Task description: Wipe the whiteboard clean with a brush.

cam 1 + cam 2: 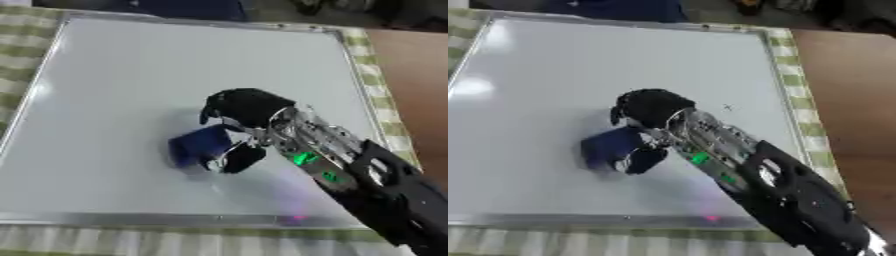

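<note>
A large whiteboard [131,80] with a silver frame lies flat on a green checked cloth and fills most of both views. Its surface looks white, with only a tiny dark mark [727,106] right of the middle. A blue brush block [197,145] rests on the board near its lower middle. My right hand [241,107] reaches in from the lower right, fingers and thumb curled round the blue brush. The left hand does not show in either view.
The green checked cloth [385,100] shows around the board's edges. To the right lies a brown table surface [420,75]. Dark shapes sit beyond the board's far edge [192,7].
</note>
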